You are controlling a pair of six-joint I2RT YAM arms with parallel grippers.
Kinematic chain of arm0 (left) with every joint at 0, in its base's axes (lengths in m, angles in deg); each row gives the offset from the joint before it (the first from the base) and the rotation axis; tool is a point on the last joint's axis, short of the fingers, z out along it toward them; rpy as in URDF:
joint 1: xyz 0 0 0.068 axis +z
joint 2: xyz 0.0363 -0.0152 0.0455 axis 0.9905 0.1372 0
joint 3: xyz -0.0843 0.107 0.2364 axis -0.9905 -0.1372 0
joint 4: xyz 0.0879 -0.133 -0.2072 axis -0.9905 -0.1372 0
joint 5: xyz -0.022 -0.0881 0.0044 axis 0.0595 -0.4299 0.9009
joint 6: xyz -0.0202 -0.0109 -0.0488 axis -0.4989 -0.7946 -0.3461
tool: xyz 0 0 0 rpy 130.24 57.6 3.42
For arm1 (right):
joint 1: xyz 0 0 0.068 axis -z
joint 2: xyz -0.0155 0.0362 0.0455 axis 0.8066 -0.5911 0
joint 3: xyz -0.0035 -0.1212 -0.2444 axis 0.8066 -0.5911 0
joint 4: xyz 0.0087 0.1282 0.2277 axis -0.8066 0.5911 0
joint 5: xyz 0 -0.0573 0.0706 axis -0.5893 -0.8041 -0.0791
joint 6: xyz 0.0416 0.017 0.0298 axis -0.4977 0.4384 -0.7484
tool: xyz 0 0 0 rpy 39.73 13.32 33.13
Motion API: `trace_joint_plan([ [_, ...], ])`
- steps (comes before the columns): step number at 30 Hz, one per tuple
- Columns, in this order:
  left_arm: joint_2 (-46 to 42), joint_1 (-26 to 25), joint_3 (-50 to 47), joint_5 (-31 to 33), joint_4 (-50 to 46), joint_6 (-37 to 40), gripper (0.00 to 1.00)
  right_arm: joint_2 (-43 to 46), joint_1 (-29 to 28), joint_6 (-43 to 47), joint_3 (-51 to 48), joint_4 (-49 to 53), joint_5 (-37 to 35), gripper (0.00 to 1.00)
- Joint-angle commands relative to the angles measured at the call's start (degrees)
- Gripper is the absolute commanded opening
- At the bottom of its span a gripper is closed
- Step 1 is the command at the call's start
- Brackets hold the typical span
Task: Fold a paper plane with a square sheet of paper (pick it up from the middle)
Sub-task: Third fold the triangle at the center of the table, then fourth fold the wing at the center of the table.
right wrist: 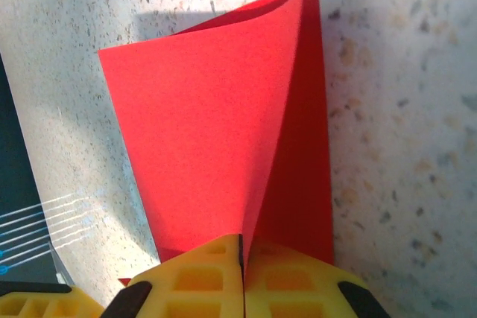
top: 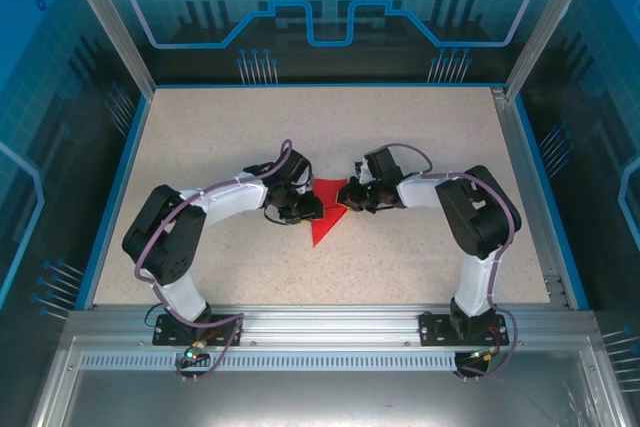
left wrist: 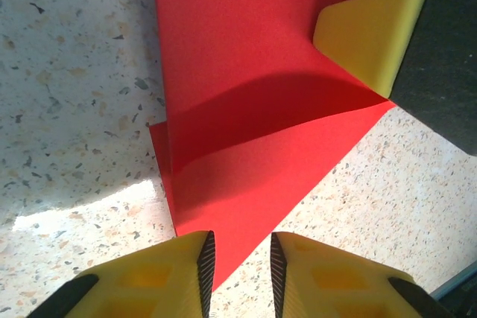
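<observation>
The sheet of paper lies in the middle of the table, between the left gripper at its left and the right gripper at its right.

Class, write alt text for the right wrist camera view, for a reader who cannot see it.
The right tool, its yellow fingers shut, pinches the near edge of a partly folded red paper sheet. One flap stands raised off the speckled table.
</observation>
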Motion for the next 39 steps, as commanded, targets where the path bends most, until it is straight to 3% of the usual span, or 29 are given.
trace_joint_plan([
  [1, -2.06, 0.38, -1.16, 0.50, 0.05, 0.06, 0.31, 4.08, -1.49, -6.38, -2.31, -4.78, -4.05, 0.05],
  [7, -4.24, 0.40, -2.63, 1.16, 0.08, 1.04, 0.36, 7.46, -4.70, -13.18, -6.15, -5.25, -10.34, 0.06],
  [15, -6.09, 0.37, -3.96, 2.08, -0.63, 1.74, 0.40, 9.27, -5.88, -14.29, -7.80, -3.89, -11.46, 0.08],
  [30, -9.61, -0.73, -6.78, 2.57, 0.35, 0.03, 0.44, 8.69, -4.34, -0.31, -0.55, 6.51, -4.47, 0.27],
  [39, -13.38, -4.06, -7.69, 8.79, -0.59, -2.96, 0.47, 7.64, -2.47, 5.37, 1.92, 11.25, -1.67, 0.33],
])
